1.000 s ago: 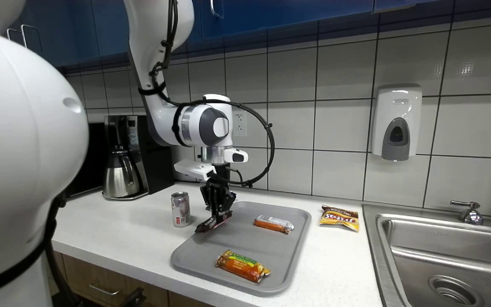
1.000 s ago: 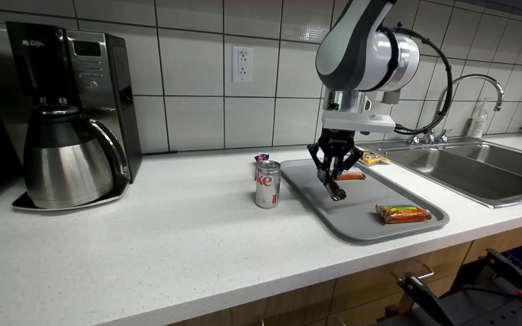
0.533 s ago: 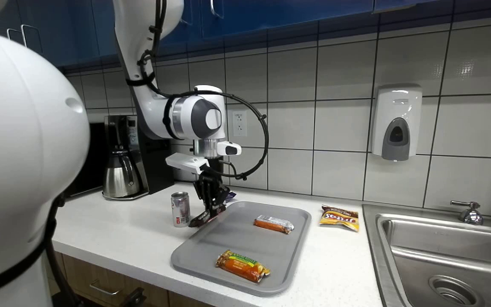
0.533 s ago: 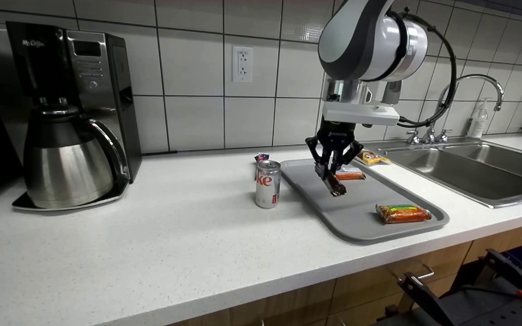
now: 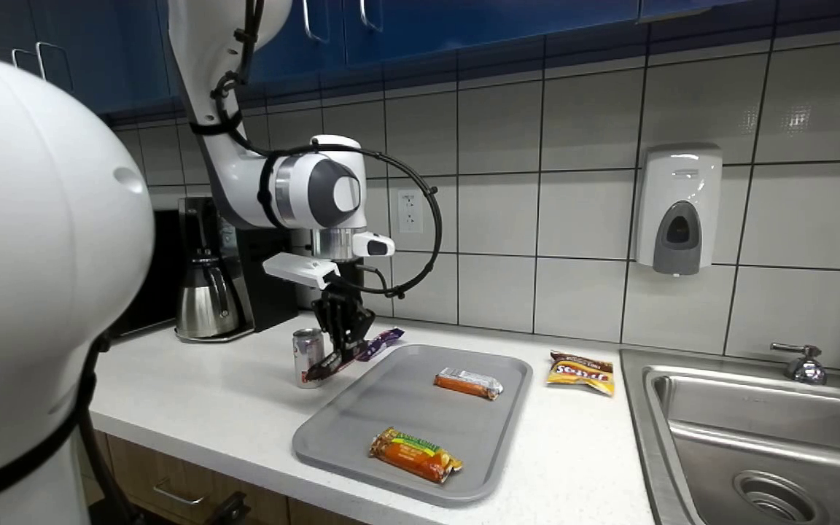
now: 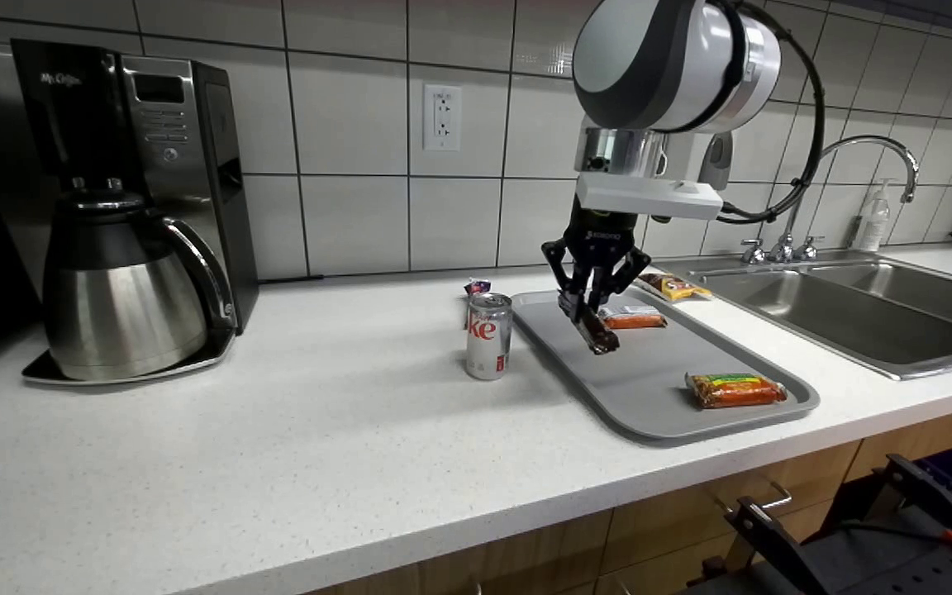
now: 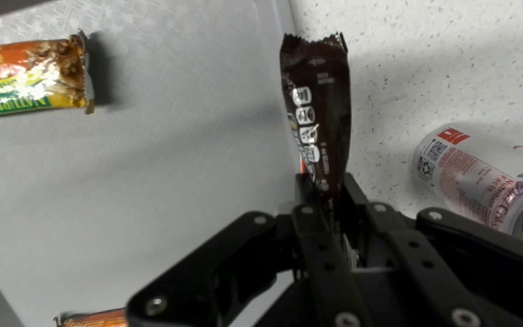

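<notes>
My gripper (image 5: pixel 347 348) is shut on a dark brown wrapped bar (image 7: pixel 318 109) and holds it above the counter. The gripper also shows in an exterior view (image 6: pixel 585 304) and in the wrist view (image 7: pixel 327 188). The bar's free end sticks out past the fingertips, over the right edge of the grey tray (image 5: pixel 391 405) in the wrist view's background. A silver soda can (image 6: pixel 489 339) stands upright beside the tray, near the bar; it is partly behind the bar in an exterior view (image 5: pixel 306 350). A purple wrapped bar (image 5: pixel 383 343) lies behind the gripper, partly hidden.
On the tray lie a green and orange granola bar (image 5: pixel 414 455) and an orange and white bar (image 5: pixel 468 383). A yellow and brown snack bag (image 5: pixel 580 373) lies between tray and sink (image 5: pixel 770 445). A coffee maker (image 6: pixel 125 231) stands at the far left; a tiled wall is behind.
My gripper has moved up and away from the tray's middle toward the can side, carrying the brown bar. The purple bar has come into view behind it. Other things have stayed put.
</notes>
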You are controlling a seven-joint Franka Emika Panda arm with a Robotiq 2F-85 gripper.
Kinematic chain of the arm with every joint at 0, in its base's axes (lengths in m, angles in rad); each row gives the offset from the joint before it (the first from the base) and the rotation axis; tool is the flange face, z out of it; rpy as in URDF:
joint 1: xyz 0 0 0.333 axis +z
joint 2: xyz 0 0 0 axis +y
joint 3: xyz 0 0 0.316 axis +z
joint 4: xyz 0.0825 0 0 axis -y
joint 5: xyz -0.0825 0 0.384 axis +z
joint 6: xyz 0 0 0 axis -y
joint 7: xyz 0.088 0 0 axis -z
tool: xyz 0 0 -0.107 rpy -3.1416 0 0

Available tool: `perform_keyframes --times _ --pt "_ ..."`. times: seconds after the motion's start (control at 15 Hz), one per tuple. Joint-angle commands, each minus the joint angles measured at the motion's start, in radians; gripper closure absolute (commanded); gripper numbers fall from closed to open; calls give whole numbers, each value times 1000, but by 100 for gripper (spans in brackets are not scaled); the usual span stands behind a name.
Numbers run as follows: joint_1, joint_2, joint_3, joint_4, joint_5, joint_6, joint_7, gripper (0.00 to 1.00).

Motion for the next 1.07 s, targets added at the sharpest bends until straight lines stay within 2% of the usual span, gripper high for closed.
perform_keyframes --times 0.0,0.6,1.0 --pt "20 -52 27 -32 -33 -24 85 96" --pt "90 -56 59 -35 -106 -52 282 96" --pt "98 -70 78 -54 -103 -96 330 96"
